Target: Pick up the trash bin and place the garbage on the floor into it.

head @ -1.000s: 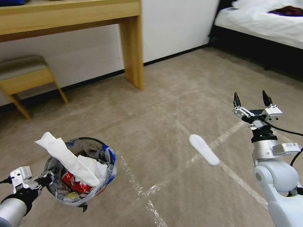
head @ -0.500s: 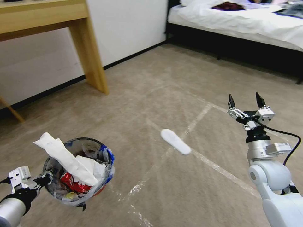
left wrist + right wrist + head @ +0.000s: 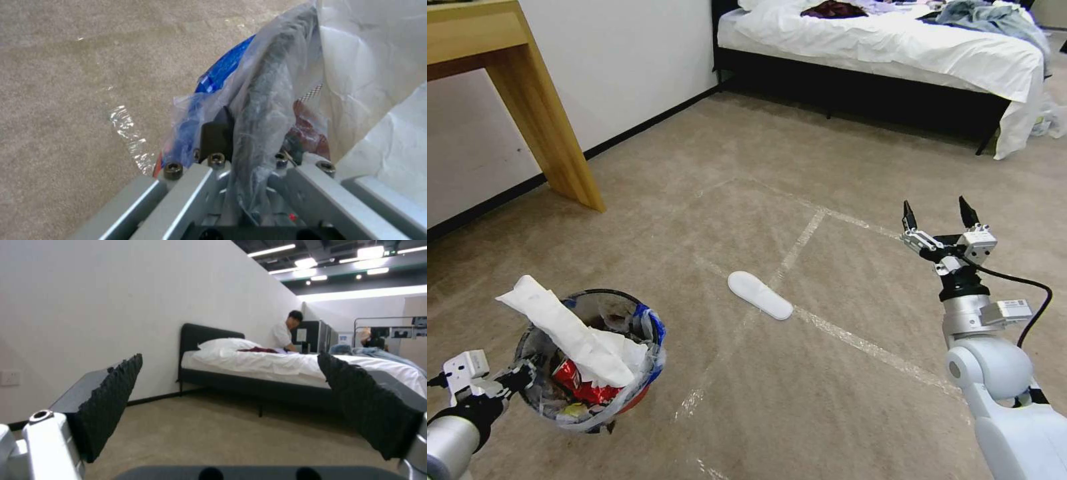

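Observation:
The trash bin [image 3: 602, 294], a red bucket lined with clear blue-printed plastic, hangs low at my left, just above the floor [image 3: 800, 393]. It holds a long white tissue [image 3: 564, 328] and a crushed red can [image 3: 570, 377]. My left gripper [image 3: 520, 379] is shut on the bin's near rim. The left wrist view shows its black finger [image 3: 216, 133] pressing the bag-covered rim [image 3: 267, 90]. One piece of garbage, a flat white slipper [image 3: 759, 295], lies on the carpet by a tape line. My right gripper [image 3: 938, 217] is raised at the right, open and empty; it also appears in the right wrist view [image 3: 231, 390].
A wooden desk leg [image 3: 552, 137] stands by the white wall at the left. A bed [image 3: 894, 47] with white sheets and clothes spans the back. Clear tape lines [image 3: 860, 343] cross the carpet. Open carpet lies between me and the slipper.
The whole head view has swung right: desk and stool slid off to the left and more of the bed came in. The slipper now lies nearer the centre. Both grippers keep their pose.

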Tool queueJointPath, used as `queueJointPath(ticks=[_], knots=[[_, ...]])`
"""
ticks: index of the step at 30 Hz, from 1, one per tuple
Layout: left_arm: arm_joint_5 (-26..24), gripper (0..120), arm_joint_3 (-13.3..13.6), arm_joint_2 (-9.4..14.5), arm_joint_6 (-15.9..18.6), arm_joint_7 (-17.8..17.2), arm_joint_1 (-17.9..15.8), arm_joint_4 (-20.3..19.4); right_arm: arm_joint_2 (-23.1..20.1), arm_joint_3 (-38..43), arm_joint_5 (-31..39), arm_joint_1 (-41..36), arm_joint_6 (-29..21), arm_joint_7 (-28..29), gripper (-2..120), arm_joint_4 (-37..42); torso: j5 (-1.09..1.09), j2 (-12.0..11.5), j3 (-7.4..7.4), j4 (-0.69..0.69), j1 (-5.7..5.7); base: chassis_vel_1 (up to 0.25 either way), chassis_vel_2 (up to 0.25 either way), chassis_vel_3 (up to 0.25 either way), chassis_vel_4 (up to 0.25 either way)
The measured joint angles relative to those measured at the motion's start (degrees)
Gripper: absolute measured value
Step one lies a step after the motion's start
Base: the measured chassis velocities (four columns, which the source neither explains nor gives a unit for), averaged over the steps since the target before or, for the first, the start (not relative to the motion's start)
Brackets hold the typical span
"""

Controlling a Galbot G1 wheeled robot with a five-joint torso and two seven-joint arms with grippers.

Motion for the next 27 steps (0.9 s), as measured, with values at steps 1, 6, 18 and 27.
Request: queueJointPath(ticks=[1,6,18,27], knots=[[0.0,1,-0.1,0.0,0.0,0.0,0.0,0.0,0.1,-0.2,-0.2,0.1,-0.1,0.0,100,-0.2,0.01,0.0,0.00,-0.02,0.00,0.000,0.000,0.000,0.000],[0.0,1,-0.2,-0.1,-0.1,0.0,0.0,0.0,0.3,-0.5,-0.8,0.5,0.0,-0.3,100,-0.7,0.01,0.0,0.00,-0.01,0.00,0.000,0.000,0.000,0.000],[0.1,1,-0.3,-0.3,-0.1,-0.2,0.1,0.0,0.4,-1.4,-0.9,0.7,0.4,-0.4,100,-1.2,0.01,0.0,-0.01,-0.02,0.00,-0.052,0.040,0.044,-0.050],[0.1,1,-0.5,-0.1,-0.2,-0.3,0.3,0.2,0.6,-1.7,-1.1,0.9,0.6,-0.3,100,-1.4,0.03,0.0,0.00,-0.01,0.00,-0.204,0.196,0.204,-0.196]])
